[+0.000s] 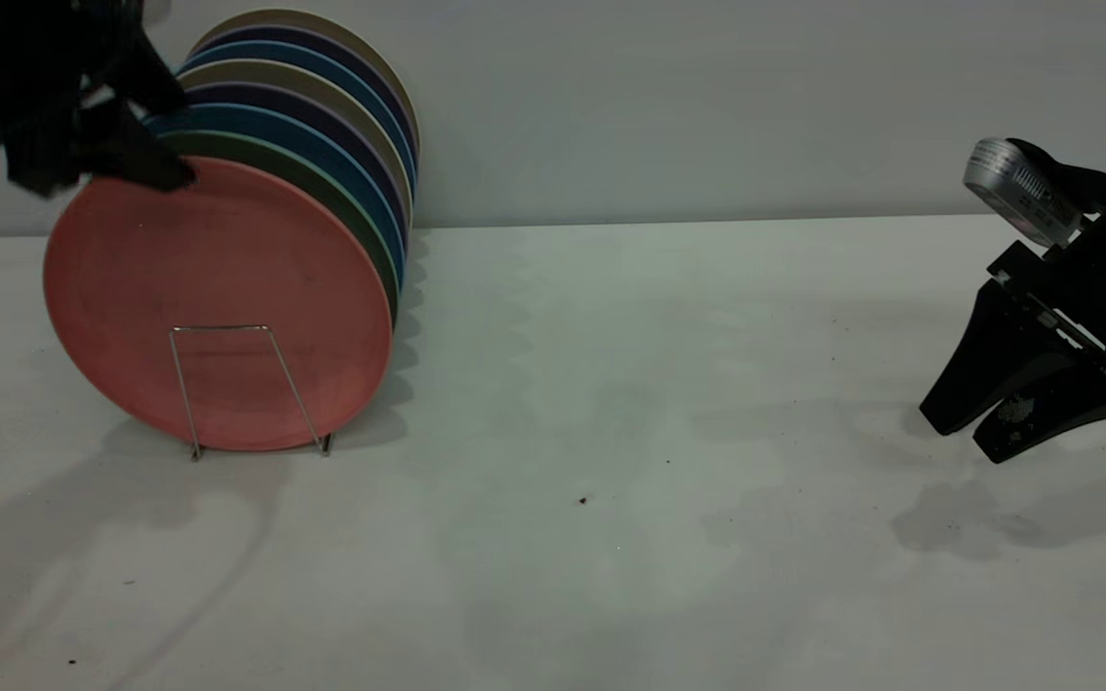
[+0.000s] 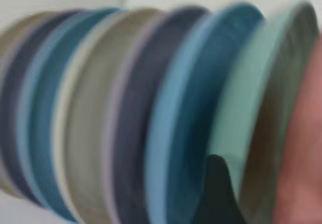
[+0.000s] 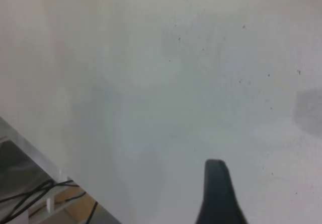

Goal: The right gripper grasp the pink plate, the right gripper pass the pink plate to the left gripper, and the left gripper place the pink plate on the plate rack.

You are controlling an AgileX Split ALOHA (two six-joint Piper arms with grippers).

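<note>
At the upper left of the frame my left pincer (image 1: 164, 154) is half cut off by the edge, its jaws open at the top rim of the pink plate (image 1: 217, 307). The plate stands upright in the plate rack (image 1: 246, 384), frontmost of a row of plates (image 1: 323, 115) largely hidden behind it. The worktop (image 1: 611, 432) lies open across the middle. At the right edge my right pincer (image 1: 980, 432) hovers, jaws slightly apart, holding nothing.

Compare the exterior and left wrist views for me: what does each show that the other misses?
Exterior only: the pink plate standing upright in the rack, front of the row, left gripper at its top rim, right gripper idle over the table far right. Left wrist only: the plates' rims edge-on, up close. Both: pink plate, green plate behind it.
</note>
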